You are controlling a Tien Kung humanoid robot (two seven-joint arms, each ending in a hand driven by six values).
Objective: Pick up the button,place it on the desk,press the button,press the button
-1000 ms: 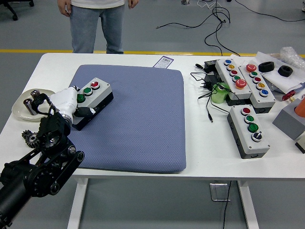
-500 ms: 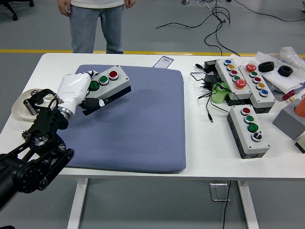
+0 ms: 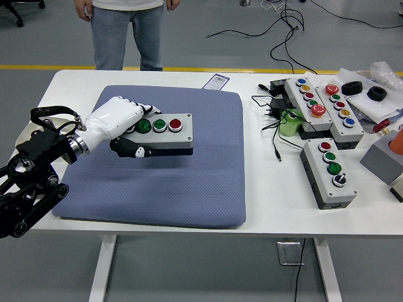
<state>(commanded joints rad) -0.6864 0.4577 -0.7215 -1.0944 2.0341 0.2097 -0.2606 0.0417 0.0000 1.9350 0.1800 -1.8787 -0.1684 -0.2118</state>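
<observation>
My left hand (image 3: 129,129) is white and is shut on a grey button box (image 3: 165,133) with green and red buttons on top. It holds the box level, lifted above the blue mat (image 3: 164,157), over the mat's left-middle part. The fingers wrap the box's left end, thumb below. The right arm is out of view.
Three more grey button boxes (image 3: 329,171) (image 3: 308,102) (image 3: 343,112) lie at the right with black cables (image 3: 274,119) and a green object (image 3: 289,123). A plate (image 3: 25,135) sits at the left edge behind my arm. A person (image 3: 126,31) stands at the far side.
My left hand has lifted the button box off the mat's left edge and carried it right, toward the mat's middle, turning it level.
</observation>
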